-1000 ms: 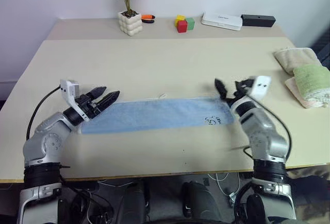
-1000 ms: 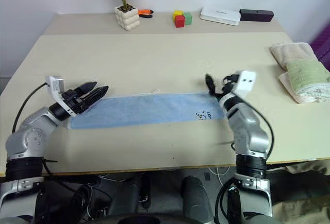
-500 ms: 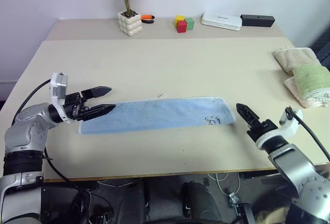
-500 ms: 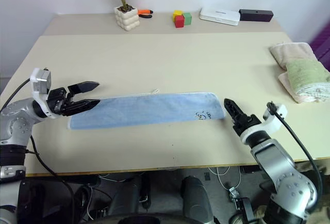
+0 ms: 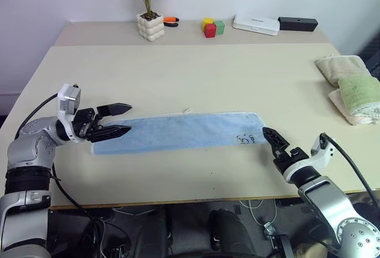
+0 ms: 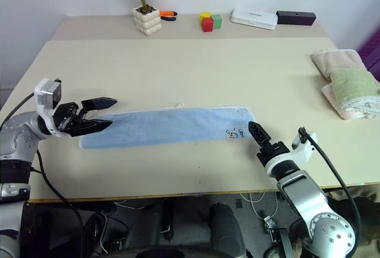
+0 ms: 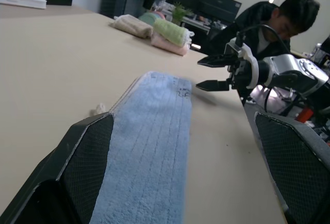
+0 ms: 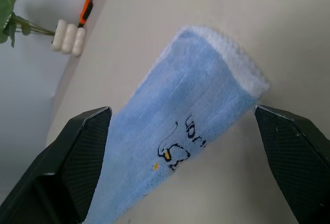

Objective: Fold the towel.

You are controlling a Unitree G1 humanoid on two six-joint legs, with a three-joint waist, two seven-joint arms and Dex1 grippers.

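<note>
The towel [image 5: 178, 132] is a long light-blue strip lying flat across the front half of the table [image 5: 196, 74], with a small dark printed figure [image 5: 244, 139] near its right end. My left gripper [image 5: 126, 120] is open at the towel's left end and points right along it, its fingers well above the cloth. My right gripper [image 5: 270, 138] is open just off the towel's right end, near the table's front edge, and points at that end. In the right wrist view the towel's end [image 8: 206, 95] lies ahead between the spread fingers. Nothing is held.
A green folded towel [image 5: 358, 93] on beige folded towels [image 5: 339, 65] lies at the right edge. Along the back stand a potted plant [image 5: 149, 25], coloured blocks [image 5: 212, 27], a white box [image 5: 255, 24] and a black box [image 5: 298, 24]. A person [image 7: 281, 15] sits beside my right arm.
My right gripper drew back off the towel's right end toward the table's front edge and rolled over. My left gripper swung round to point along the towel. The towel stayed flat.
</note>
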